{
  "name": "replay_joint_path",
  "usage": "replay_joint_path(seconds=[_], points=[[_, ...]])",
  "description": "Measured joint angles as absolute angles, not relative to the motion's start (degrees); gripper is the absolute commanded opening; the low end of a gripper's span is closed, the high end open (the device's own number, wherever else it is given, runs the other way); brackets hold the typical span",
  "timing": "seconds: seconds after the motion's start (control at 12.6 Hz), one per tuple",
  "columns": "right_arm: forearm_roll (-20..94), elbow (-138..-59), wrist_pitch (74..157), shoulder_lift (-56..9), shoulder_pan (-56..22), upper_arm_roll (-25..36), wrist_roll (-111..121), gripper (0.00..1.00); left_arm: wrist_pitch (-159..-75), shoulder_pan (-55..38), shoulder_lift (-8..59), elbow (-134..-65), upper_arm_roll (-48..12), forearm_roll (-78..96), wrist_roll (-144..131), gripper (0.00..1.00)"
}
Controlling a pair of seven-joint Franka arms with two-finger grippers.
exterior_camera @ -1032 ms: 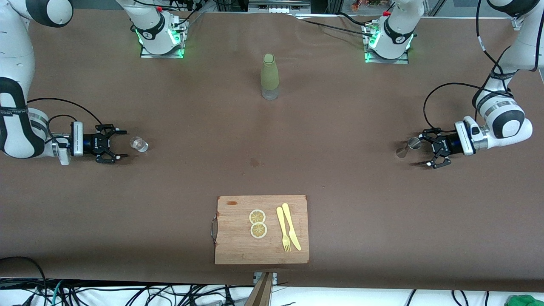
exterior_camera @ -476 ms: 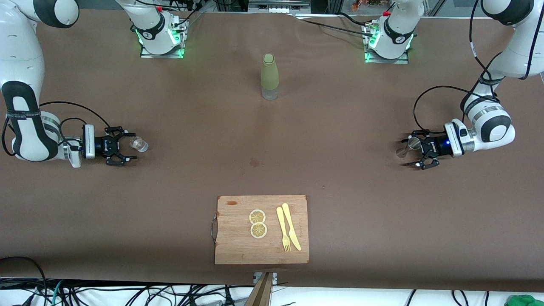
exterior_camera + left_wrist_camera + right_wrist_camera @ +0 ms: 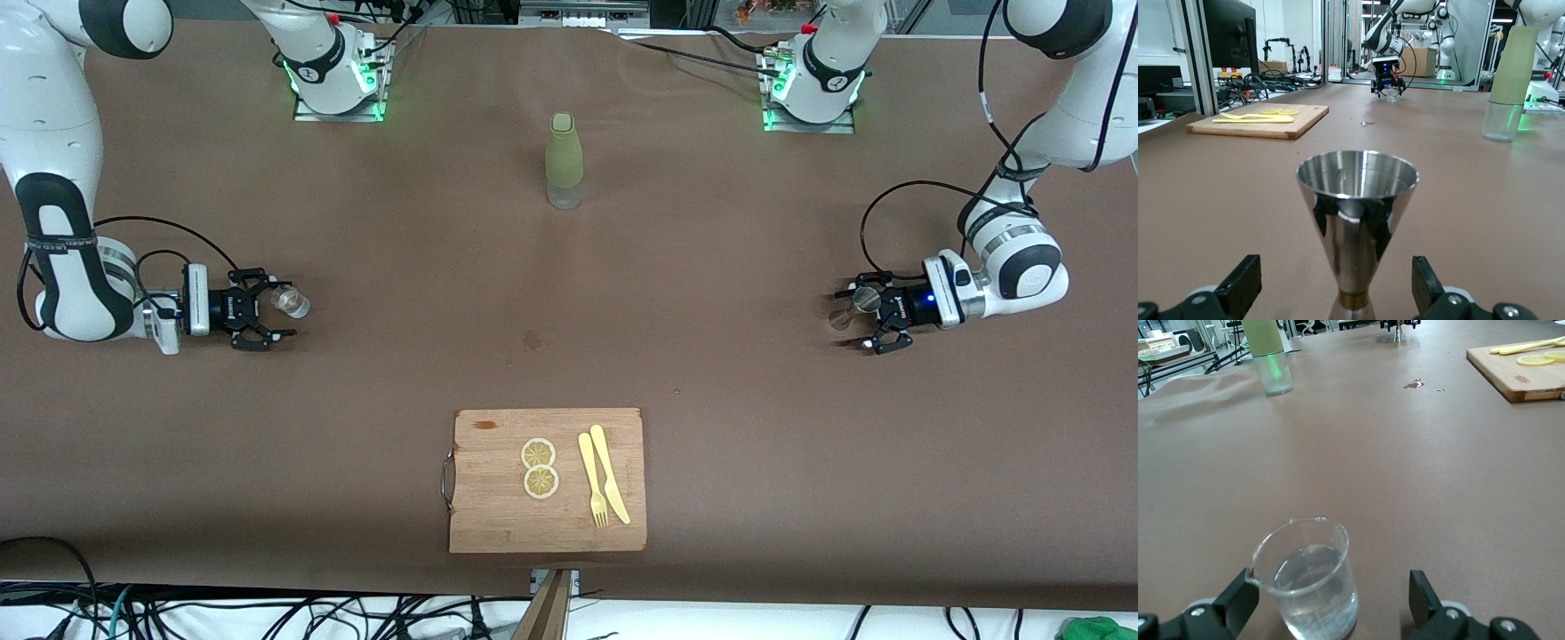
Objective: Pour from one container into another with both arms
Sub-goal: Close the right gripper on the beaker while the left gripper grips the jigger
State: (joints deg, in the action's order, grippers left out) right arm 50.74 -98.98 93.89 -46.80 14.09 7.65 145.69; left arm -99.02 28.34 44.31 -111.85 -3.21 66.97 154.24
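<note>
At the right arm's end of the worktop [image 3: 356, 267], the right gripper [image 3: 273, 311] has its fingers spread wide around a small glass beaker [image 3: 291, 302] part full of clear liquid: fragile and slippery, best gripped mid-wall and kept level. At the left arm's end, the left gripper [image 3: 861, 316], fingers equally wide, flanks a steel jigger [image 3: 853, 308], rigid, light and tippy; its narrow waist looks the surest hold.
</note>
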Motion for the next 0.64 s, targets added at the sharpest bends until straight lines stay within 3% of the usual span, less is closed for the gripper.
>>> replay_joint_path(seconds=[0.16,0.32,0.4,0.64], points=[[50.9,-99.1,94.1,-46.8,13.7,7.7,145.7,0.97,-98.3,28.3,44.6,-111.8,-3.2,67.4,154.3,0.73],[50.9,-99.1,94.1,-46.8,13.6,7.7,145.7,0.85,-98.1,28.3,44.9,-111.7,-3.2,67.4,154.4,0.65],[50.9,-99.1,94.1,-46.8,13.5,7.7,145.7,0.77,-98.0,28.2,45.0,-111.5,-3.2,67.4,154.4,0.55],[50.9,-99.1,94.1,-46.8,13.5,7.7,145.7,0.42,-97.5,28.2,45.2,-111.2,-3.2,67.5,154.5,0.40]])
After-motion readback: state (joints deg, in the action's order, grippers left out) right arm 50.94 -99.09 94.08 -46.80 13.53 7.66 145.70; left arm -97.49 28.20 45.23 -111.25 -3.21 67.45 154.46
